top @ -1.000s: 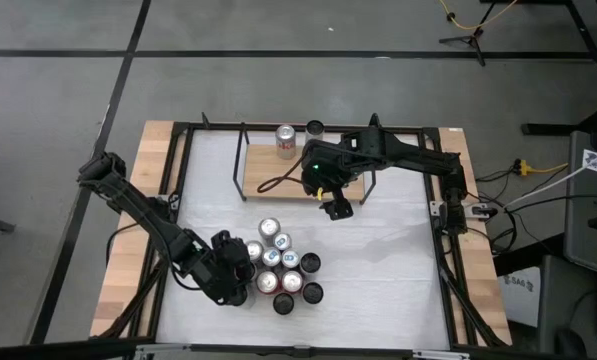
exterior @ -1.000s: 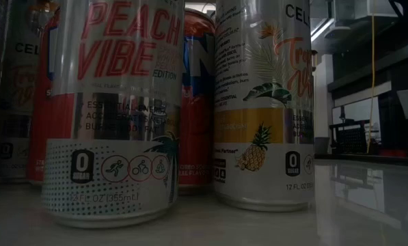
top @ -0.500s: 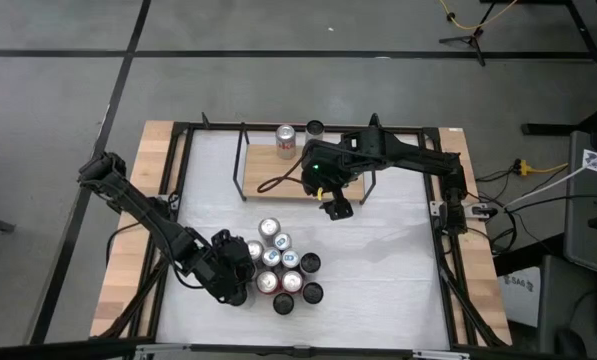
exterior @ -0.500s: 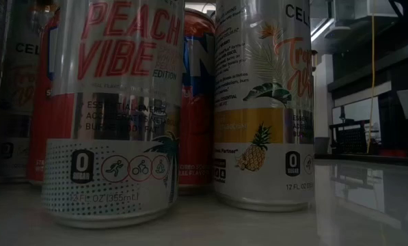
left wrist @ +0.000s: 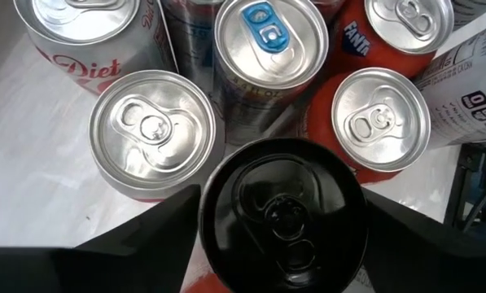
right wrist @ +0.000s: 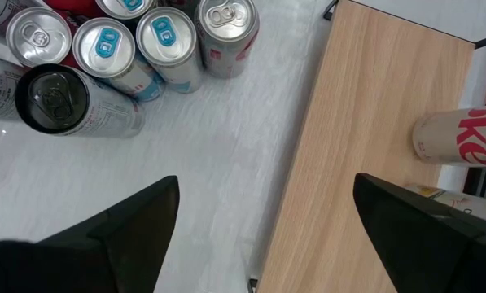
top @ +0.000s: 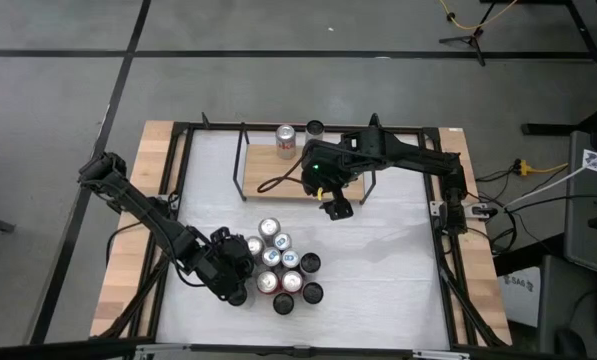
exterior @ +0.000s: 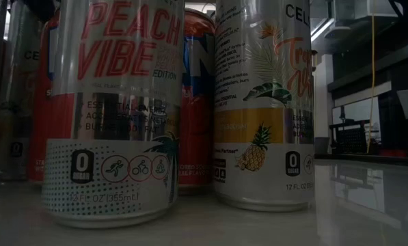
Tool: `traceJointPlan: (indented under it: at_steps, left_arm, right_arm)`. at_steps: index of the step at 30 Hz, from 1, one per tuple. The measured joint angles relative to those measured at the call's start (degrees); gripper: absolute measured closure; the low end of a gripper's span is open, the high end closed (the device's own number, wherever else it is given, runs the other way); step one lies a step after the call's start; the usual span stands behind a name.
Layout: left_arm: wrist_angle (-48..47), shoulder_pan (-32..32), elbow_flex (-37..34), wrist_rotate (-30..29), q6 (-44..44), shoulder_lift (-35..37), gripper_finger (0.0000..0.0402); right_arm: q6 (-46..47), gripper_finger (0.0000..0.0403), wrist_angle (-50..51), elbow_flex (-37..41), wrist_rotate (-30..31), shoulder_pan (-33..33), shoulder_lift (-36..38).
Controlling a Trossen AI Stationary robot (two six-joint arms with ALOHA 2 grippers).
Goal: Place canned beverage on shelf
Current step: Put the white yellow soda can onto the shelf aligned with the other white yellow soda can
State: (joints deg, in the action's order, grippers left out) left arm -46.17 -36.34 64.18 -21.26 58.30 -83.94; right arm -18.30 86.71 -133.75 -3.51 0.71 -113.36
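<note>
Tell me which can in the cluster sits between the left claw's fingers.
The black-topped can, centred between the left claw fingers; the silver- and blue-tabbed neighbours stand beyond it.

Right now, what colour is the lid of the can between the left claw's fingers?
Black lid, clearest in the left wrist view.

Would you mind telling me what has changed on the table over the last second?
The left gripper has closed slightly at the can cluster, its jaws now standing on either side of a black-topped can. The right gripper, the shelf and its two cans stayed put.
</note>
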Motion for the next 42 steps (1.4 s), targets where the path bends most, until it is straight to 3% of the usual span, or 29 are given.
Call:
traceJointPlan:
  at_steps: [8,26,42]
  left_arm:
    - [0.04,0.0,-0.02,0.02,0.02,0.22,0.014]
    - [-0.06,0.0,-0.02,1.1,-0.07,0.66,0.0144]
    - [-9.71,1.66,12.57,1.1,-4.64,0.7,0.0144]
  right_arm:
    - [-0.01,0.004,0.0,0.0,0.0,0.0,0.0]
    - [0.0,0.004,0.05,0.0,0.01,0.02,0.0]
    - [-0.01,0.004,3.34,0.0,0.03,0.09,2.75]
